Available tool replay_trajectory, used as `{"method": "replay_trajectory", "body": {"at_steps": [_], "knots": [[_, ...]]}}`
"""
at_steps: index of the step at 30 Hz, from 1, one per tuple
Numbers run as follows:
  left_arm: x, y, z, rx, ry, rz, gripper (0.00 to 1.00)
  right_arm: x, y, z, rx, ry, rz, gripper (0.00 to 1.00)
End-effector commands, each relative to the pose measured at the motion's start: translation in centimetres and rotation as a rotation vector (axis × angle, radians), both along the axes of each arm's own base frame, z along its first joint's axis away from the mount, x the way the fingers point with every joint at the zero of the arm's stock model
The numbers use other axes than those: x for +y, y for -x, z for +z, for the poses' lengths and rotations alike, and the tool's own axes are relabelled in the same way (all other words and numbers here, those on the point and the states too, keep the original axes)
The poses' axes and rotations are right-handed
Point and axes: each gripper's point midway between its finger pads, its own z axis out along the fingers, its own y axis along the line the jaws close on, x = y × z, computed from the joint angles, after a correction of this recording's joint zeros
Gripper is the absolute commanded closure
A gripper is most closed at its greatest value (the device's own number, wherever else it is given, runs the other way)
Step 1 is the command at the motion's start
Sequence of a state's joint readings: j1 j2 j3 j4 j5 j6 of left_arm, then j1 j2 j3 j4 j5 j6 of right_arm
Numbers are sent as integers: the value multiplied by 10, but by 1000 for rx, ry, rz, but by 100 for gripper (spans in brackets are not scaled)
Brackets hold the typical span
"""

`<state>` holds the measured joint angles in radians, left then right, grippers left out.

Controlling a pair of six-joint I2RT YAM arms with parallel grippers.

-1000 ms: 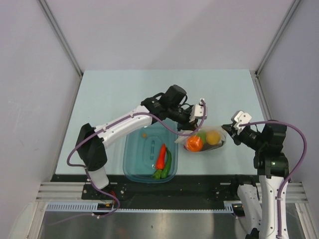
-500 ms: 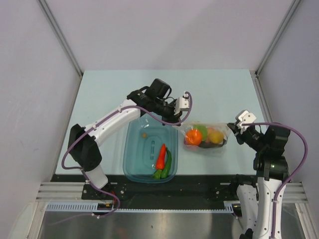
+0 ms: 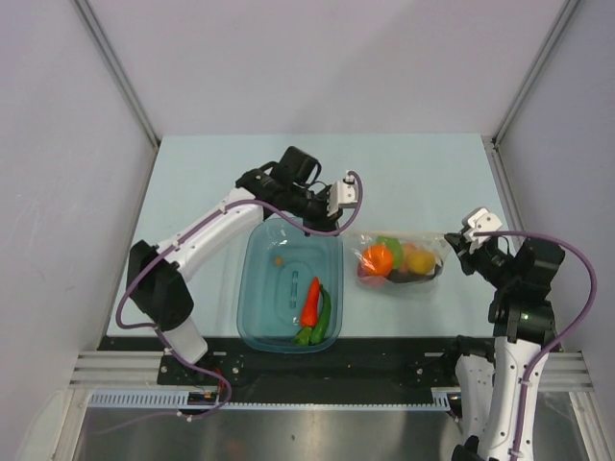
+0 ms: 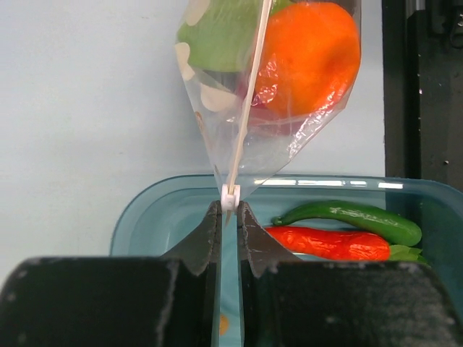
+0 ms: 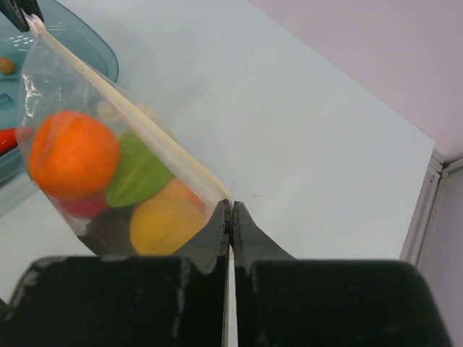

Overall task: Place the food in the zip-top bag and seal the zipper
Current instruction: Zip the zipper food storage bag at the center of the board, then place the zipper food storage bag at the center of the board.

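The clear zip-top bag [image 3: 399, 261] is stretched between my two grippers, right of the tub. It holds an orange [image 5: 72, 153], green starfruit [image 5: 137, 173], yellow lemon [image 5: 163, 228], a red fruit [image 5: 83, 206] and dark grapes [image 5: 108, 231]. My left gripper [image 4: 230, 206] is shut on the small white slider at the end of the zipper [image 4: 246, 108], above the tub's far rim; the gripper hides it from above. My right gripper [image 5: 231, 206] is shut on the bag's other corner, where the zipper [image 5: 130, 112] ends. A red pepper [image 3: 310, 301] and a green pepper [image 3: 324, 312] lie in the tub.
The translucent teal tub [image 3: 252, 317] stands at the table's near middle, left of the bag, with a tiny orange piece [image 3: 279, 259] on its floor. Grey walls enclose the table on three sides. The black front edge runs below the tub.
My left gripper has slid left and back along the zipper, away from the right gripper. The bag has gone from bunched to stretched out. The right gripper has shifted slightly right.
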<state>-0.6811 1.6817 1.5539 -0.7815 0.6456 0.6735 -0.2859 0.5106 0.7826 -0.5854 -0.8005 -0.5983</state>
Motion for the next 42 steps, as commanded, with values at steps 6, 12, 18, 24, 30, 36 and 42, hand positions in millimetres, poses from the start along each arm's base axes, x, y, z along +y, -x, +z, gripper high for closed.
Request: {"method": "replay_trajectory", "body": {"at_steps": [6,12,18,24,30,36,42], "knots": [[15,-50,34,-25,37,179,100,-43,-46,42,-140,-25,-192,100],[-6,-110,71,-23,174,333,100,-58,-110,68,-152,-165,-252,100],[11,-214,122,-109,330,554,100,-45,-192,92,-174,-246,-216,100],[61,-288,163,-362,439,700,100,-22,-277,102,-190,-308,-188,100],[85,-318,120,-489,334,676,100,31,-324,40,-109,-287,-46,100],[92,-293,47,-309,213,626,100,58,-314,-50,57,-210,43,100],[90,-237,36,-160,269,561,100,61,-254,-56,109,-155,169,100]]}}
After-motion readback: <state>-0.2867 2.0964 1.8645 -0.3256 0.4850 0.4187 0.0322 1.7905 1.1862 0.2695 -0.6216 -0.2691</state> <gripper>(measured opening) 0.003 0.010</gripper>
